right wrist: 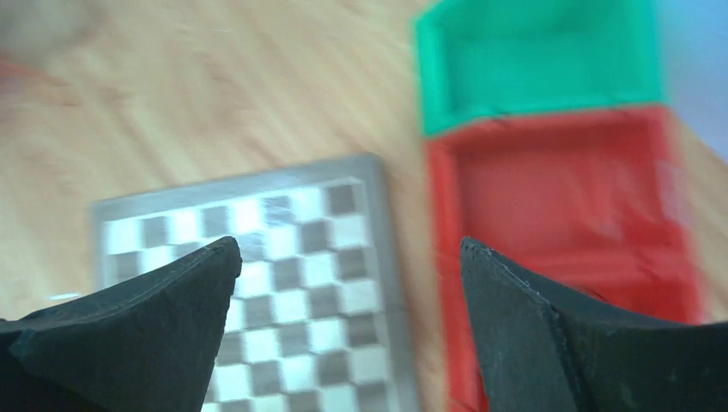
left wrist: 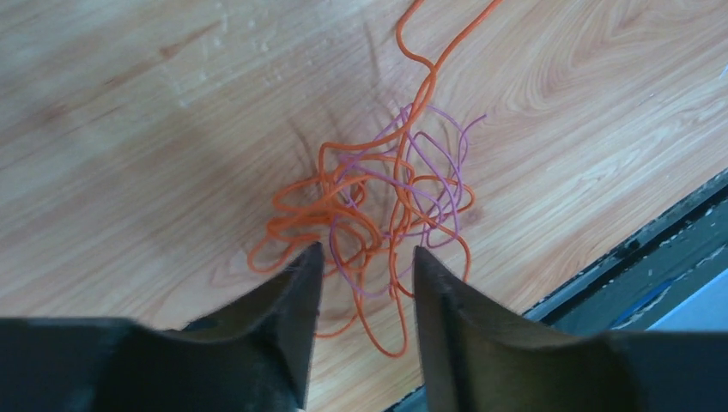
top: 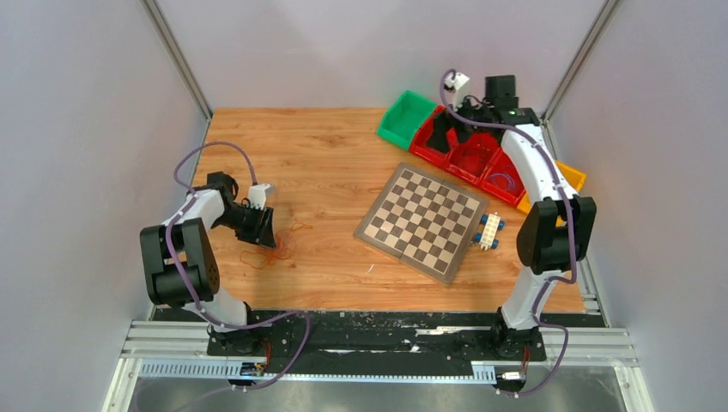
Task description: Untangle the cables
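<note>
1. Tabletop (top: 326, 154): light wooden board with visible grain.
2. Cables (top: 273, 251): a small loose tangle of very thin orange wires with thin purple strands mixed in (left wrist: 378, 206). It lies flat on the tabletop near the left edge, closer to the near edge than the far edge. One orange strand trails away from the heap.
3. Left end effector (top: 262, 227): two black fingers, low over the tangle and partly open (left wrist: 365, 257). A few loops run through the gap between the fingertips, but nothing is clamped.
4. Right end effector (top: 446, 130): two black fingers above the bins at the far right corner. They are spread wide with nothing between them (right wrist: 348, 249). The wrist view is blurred.
5. Square brown-and-cream chessboard (top: 422, 221): right of centre, turned at an angle.
6. Green plastic bin (top: 405, 118): far right corner, adjoining the red bins.
7. Red plastic bins (top: 468, 159): a row along the right edge.
8. White-and-blue block piece (top: 488, 231): just beside the chessboard's right side.
</note>
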### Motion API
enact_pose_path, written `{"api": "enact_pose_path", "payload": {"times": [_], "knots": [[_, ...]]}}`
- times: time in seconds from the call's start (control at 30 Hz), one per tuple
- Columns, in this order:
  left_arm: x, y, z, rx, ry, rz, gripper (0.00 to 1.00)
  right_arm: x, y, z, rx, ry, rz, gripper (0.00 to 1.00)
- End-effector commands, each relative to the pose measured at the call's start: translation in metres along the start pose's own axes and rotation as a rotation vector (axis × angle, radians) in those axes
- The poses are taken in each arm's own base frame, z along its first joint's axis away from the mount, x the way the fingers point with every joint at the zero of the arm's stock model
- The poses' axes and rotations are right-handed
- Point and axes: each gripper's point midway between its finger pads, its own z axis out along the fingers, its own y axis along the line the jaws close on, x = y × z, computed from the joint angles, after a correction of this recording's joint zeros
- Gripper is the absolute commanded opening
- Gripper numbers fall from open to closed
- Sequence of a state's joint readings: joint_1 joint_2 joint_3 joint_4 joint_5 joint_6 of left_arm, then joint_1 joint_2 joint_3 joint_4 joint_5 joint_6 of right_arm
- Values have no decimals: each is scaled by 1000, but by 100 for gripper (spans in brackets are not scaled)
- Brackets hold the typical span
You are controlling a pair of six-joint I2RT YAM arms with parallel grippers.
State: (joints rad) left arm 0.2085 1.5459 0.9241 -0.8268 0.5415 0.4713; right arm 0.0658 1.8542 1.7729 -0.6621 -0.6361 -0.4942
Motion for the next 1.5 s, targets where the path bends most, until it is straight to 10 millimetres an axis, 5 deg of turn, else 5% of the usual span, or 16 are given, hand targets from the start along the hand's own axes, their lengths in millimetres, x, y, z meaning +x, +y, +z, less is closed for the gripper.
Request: {"api": "enact_pose_path", "payload": {"times": [0.0, 0.1, 0.17, 0.3, 0.5, 0.6, 0.77, 1.03, 1.47], "knots": [[7, -9, 16, 67, 42, 9, 43, -16, 103, 21, -320, -21, 77, 95], [-3, -23, 17, 131, -2, 14, 10, -7, 148, 45, -440, 17, 99, 83], [-20, -38, 8, 180, -92, 27, 0, -4, 173, 60, -498, 39, 125, 76], [-52, -76, -20, 287, -308, 67, 0, -11, 223, 83, -605, 47, 171, 71], [-62, -110, -41, 389, -409, 120, 0, -23, 292, 106, -718, 39, 119, 76], [-60, -115, -45, 386, -420, 178, 0, -32, 311, 110, -756, 5, 58, 69], [-57, -123, -50, 407, -429, 244, 0, -39, 331, 105, -818, -39, -12, 52], [-57, -126, -49, 425, -421, 254, 0, -36, 351, 105, -859, -51, -81, 39], [-59, -127, -50, 427, -418, 252, 0, -6, 353, 121, -837, -19, -153, 47]]}}
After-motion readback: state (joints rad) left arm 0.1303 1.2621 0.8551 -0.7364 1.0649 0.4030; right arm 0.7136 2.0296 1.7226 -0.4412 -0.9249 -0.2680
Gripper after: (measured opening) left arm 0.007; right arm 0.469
